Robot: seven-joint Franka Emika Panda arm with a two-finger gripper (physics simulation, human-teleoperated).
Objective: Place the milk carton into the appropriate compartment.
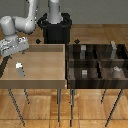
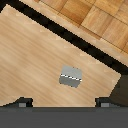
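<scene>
The milk carton (image 1: 20, 68) stands upright on the floor of the light wooden tray (image 1: 45, 75), toward the exterior view's left, apart from the tray's walls. The gripper (image 1: 11, 48) hangs above the tray's left rim, higher than the carton and clear of it, holding nothing. In the wrist view the carton (image 2: 70, 76) sits ahead of the two dark fingertips (image 2: 22, 103), which stand wide apart. The dark divided tray (image 1: 97, 65) lies beside, on the exterior view's right.
</scene>
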